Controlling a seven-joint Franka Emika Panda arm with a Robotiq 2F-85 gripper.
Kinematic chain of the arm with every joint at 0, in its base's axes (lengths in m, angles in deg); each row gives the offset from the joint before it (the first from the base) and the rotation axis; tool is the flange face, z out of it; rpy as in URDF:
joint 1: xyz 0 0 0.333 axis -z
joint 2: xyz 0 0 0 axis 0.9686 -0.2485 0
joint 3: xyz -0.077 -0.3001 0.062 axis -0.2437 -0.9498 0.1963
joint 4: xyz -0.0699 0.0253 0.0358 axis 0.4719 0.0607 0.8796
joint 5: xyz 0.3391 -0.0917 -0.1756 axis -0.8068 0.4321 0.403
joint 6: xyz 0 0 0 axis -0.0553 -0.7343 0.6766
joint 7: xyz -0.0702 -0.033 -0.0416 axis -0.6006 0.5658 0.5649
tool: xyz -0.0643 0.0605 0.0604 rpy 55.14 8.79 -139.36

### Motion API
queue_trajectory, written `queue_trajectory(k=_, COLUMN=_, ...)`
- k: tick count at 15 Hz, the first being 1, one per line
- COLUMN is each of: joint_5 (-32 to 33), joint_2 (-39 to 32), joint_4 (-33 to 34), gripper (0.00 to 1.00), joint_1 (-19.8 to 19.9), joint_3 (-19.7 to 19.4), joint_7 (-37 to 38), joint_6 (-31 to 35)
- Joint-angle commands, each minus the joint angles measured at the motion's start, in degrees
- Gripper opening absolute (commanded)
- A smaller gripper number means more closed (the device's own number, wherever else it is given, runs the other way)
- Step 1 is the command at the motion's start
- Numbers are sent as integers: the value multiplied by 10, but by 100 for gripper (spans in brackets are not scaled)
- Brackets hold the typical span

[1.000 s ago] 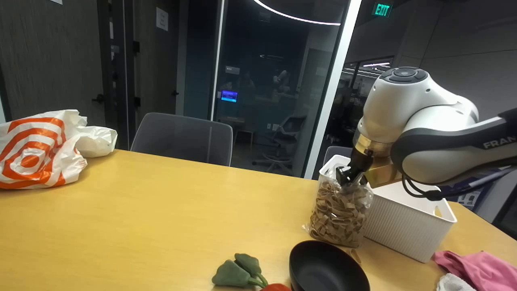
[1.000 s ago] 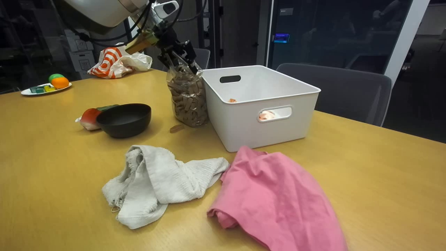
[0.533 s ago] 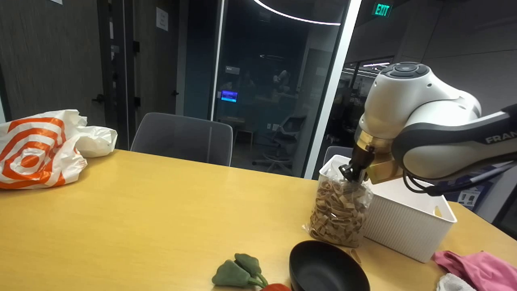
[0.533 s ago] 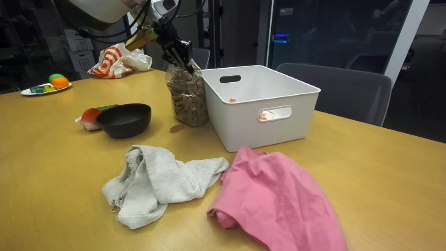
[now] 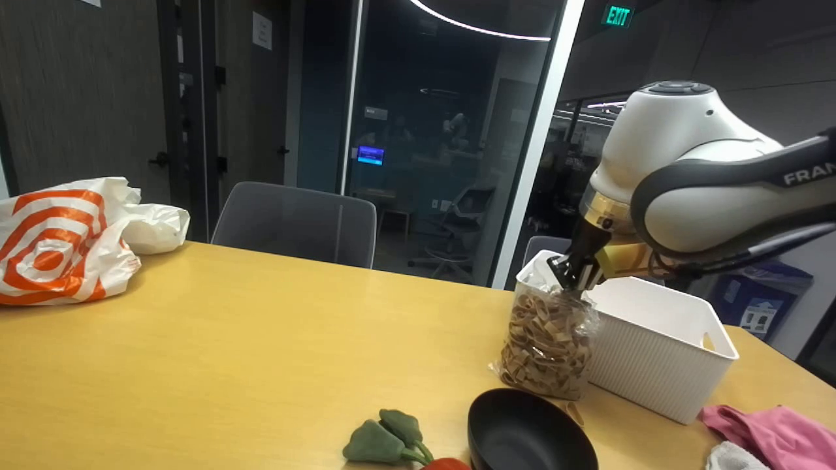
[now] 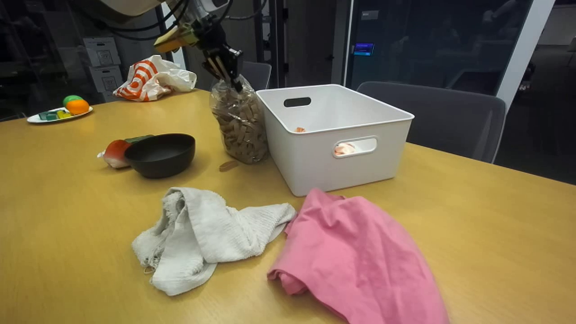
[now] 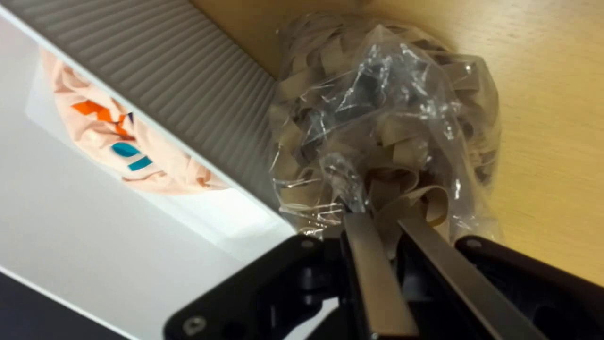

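Observation:
A clear plastic bag (image 5: pixel 547 346) full of tan, ribbon-like loops stands on the table against the side of the white bin (image 5: pixel 653 356). At the top of this bag sits my gripper (image 5: pixel 575 292), pointing down with its fingertips among the crumpled film. In the wrist view the two metal-faced fingers (image 7: pixel 377 274) of my gripper (image 7: pixel 380 221) stand close together, with film and a tan strip showing at and between their tips. The bag's top (image 6: pixel 238 92) leans with the gripper, so the jaws are shut on it. Whether a loop is pinched too, I cannot tell.
Peach cloth (image 7: pixel 141 146) lies inside the bin. A black bowl (image 6: pixel 159 155) and a loose tan loop (image 6: pixel 228 166) are near the bag. A white towel (image 6: pixel 211 229) and a pink cloth (image 6: pixel 360 261) lie before the bin. Green vegetables (image 5: pixel 375 442) sit beside the bowl.
My gripper has shut and risen a little, its wrist turning more upright. In an exterior view the bag's top has shifted slightly left with it. Bin, bowl and cloths stay put.

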Motion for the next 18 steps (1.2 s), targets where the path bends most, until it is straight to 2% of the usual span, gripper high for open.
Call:
queue_trajectory(k=1, joint_5=-141, joint_2=7, joint_4=10, gripper=10, joint_1=7, joint_3=4, joint_7=-100, joint_6=-14)
queue_trajectory(k=2, joint_5=-164, joint_2=8, joint_4=13, gripper=10, joint_1=8, joint_3=3, joint_7=-112, joint_6=-23)
queue_trajectory(k=3, joint_5=-154, joint_2=8, joint_4=15, gripper=10, joint_1=8, joint_3=0, joint_7=-97, joint_6=-32)
queue_trajectory(k=5, joint_5=-88, joint_2=11, joint_4=18, gripper=10, joint_1=7, joint_3=-4, joint_7=-43, joint_6=-44)
queue_trajectory(k=7, joint_5=-43, joint_2=15, joint_4=23, gripper=11, joint_1=6, joint_3=-4, joint_7=-18, joint_6=-64)
queue_trajectory(k=11, joint_5=-18, joint_2=33, joint_4=40, gripper=11, joint_1=6, joint_3=3, joint_7=-25, joint_6=-117)
queue_trajectory(k=14, joint_5=-46, joint_2=42, joint_4=51, gripper=11, joint_1=8, joint_3=8, joint_7=-54, joint_6=-137)
queue_trajectory(k=18, joint_5=-142, joint_2=36, joint_4=64, gripper=10, joint_1=13, joint_3=5, joint_7=-128, joint_6=-156)
